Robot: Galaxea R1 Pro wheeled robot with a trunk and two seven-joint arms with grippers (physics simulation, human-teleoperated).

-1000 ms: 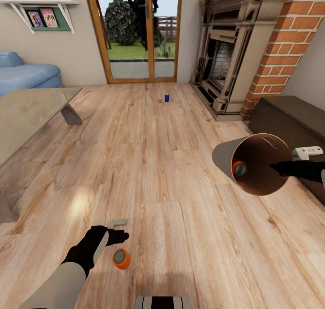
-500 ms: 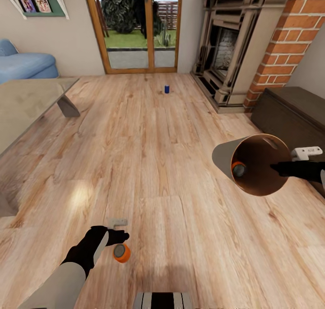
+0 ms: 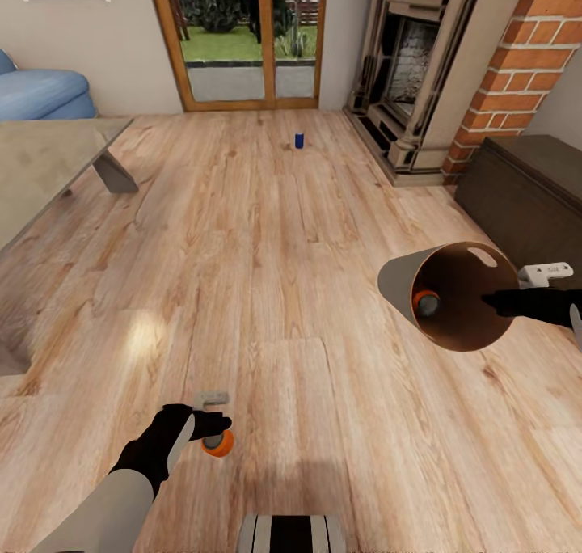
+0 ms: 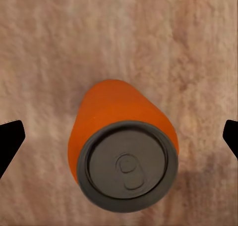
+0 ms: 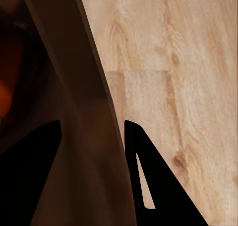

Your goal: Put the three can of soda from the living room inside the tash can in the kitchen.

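Left hand: the left hand (image 3: 212, 432) had come down over the orange can (image 3: 217, 442) on the wood floor (image 3: 291, 254), near the floor's near edge; a second earlier the can stood clear of it, just beyond the fingertips.
Left hand state: fingers apart, one black tip (image 4: 10, 141) at each side of the can (image 4: 123, 159) in the left wrist view, neither touching it.
Can under the hand: upright, grey top up, centred between the open fingers.
Blue can: the dark blue can (image 3: 299, 139) stood alone far across the floor, toward the glass door (image 3: 242, 40) and the fireplace (image 3: 412, 76).
Bin: the tash can (image 3: 453, 294) was held off the floor at the right, tipped on its side with its mouth toward the camera, one orange can (image 3: 425, 302) lying inside.
Right hand: the right hand (image 3: 495, 299) was clamped on the bin's rim, a finger (image 5: 34, 176) on either side of the wall.
Camera: the head had tilted or rolled forward, so the door and sofa (image 3: 40, 92) sat higher in view.
Meaning for the task: one can binned, the second lined up for a grasp once the fingers close, the third untouched.
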